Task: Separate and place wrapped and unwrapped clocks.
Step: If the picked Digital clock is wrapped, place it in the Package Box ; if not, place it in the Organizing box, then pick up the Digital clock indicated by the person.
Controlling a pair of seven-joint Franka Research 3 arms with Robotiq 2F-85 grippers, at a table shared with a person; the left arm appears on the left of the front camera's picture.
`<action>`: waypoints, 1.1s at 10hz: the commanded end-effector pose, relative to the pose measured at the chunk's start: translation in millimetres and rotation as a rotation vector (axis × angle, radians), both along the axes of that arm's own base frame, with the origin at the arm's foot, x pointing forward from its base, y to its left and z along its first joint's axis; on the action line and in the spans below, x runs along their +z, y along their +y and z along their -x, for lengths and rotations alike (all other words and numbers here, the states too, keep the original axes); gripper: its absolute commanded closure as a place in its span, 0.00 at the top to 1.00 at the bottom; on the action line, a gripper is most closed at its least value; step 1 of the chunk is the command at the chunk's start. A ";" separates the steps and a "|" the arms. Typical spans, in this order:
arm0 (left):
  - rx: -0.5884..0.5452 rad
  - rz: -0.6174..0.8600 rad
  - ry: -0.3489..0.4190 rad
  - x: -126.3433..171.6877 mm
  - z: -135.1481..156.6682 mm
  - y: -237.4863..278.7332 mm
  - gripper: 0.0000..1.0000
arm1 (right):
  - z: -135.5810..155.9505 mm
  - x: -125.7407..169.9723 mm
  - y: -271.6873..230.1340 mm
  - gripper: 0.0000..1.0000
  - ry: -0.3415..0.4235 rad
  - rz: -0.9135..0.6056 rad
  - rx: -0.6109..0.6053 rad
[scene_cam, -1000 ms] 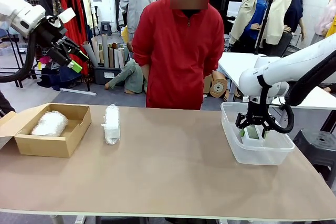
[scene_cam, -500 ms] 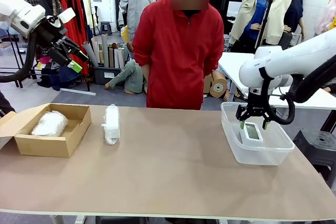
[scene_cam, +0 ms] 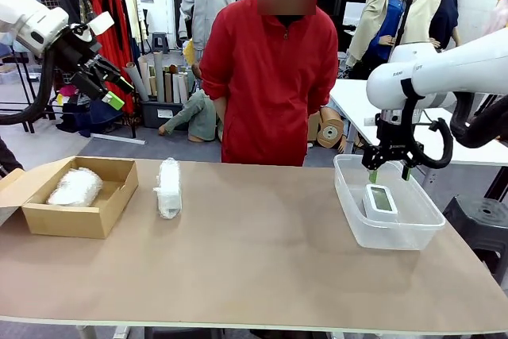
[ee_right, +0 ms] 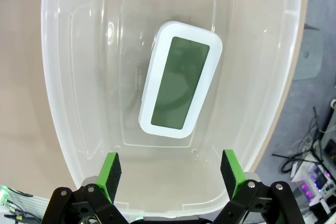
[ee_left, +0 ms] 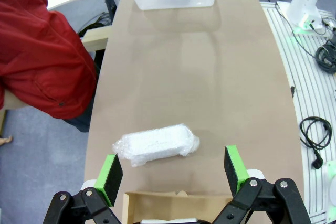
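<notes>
A bare white clock point(scene_cam: 380, 202) with a grey screen lies flat in the clear plastic tub point(scene_cam: 349, 212) at the right; the right wrist view looks down on this clock point(ee_right: 180, 78). My right gripper point(scene_cam: 387, 173) hangs open above the tub, empty. One bubble-wrapped clock point(scene_cam: 168, 186) lies on the table left of centre, and the same bundle point(ee_left: 156, 144) lies beyond my left fingertips in the left wrist view. Another wrapped clock point(scene_cam: 75, 186) rests inside the cardboard box point(scene_cam: 111, 204). My left gripper point(scene_cam: 113, 85) is raised high at the far left, open and empty.
A person in a red jacket point(scene_cam: 270, 77) stands at the far side of the table, hands not over it. The brown tabletop point(scene_cam: 262, 260) is bare between the wrapped clock on it and the tub. A clothes rack and rolls stand behind at the left.
My right gripper has risen out of the tub with its jaws open, leaving the bare clock lying inside. The left arm has stayed still.
</notes>
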State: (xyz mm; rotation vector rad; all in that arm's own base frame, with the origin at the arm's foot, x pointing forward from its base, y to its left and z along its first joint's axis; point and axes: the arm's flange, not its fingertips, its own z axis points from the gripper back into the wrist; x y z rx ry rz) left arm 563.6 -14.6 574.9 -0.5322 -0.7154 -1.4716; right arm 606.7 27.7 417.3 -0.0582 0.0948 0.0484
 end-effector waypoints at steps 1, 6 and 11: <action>-0.002 -0.010 0.001 0.7 2.6 0.5 1.00 | -2.8 1.2 -5.0 1.00 -0.030 -0.008 -0.013; -0.002 -0.010 0.001 0.7 2.6 0.5 1.00 | 0.0 0.0 0.0 1.00 0.000 0.000 0.000; -0.002 -0.010 0.001 0.7 2.6 0.5 1.00 | 2.9 18.7 3.7 1.00 0.004 -0.005 0.083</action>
